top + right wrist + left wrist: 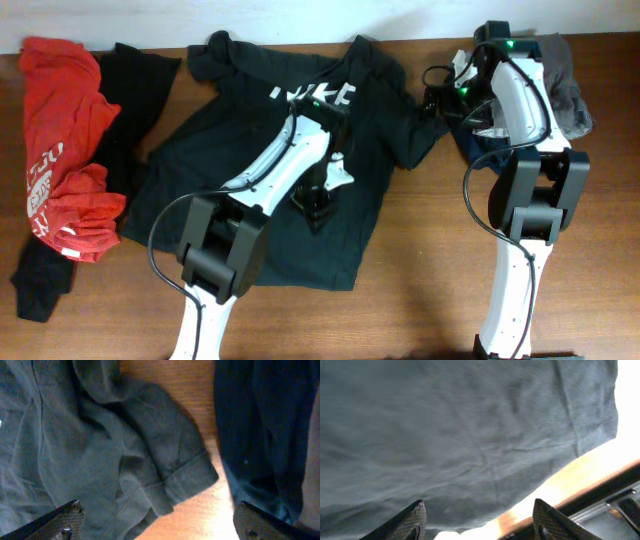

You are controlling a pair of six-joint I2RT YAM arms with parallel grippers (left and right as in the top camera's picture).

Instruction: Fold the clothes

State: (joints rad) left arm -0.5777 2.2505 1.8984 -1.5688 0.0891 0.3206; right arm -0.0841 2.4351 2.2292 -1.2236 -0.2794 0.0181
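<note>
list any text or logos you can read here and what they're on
"NIKE": white block letters on the black T-shirt, partly covered by the left arm.
White print on the red shirt: crumpled, too blurred to read.
Wrist views: no text.

Tabletop (420, 260): 1 wooden surface, reddish-brown with visible grain, filling nearly the whole overhead view. Far edge: runs along the top of that view, with a narrow pale strip (300, 12) beyond it, too thin to identify. Lighting: even, from above, casting soft shadows on the wood. Left wrist view: the wood's edge glows bright orange, with a blown-out white area (630, 390) past it and dark bars (612, 507) below.
</note>
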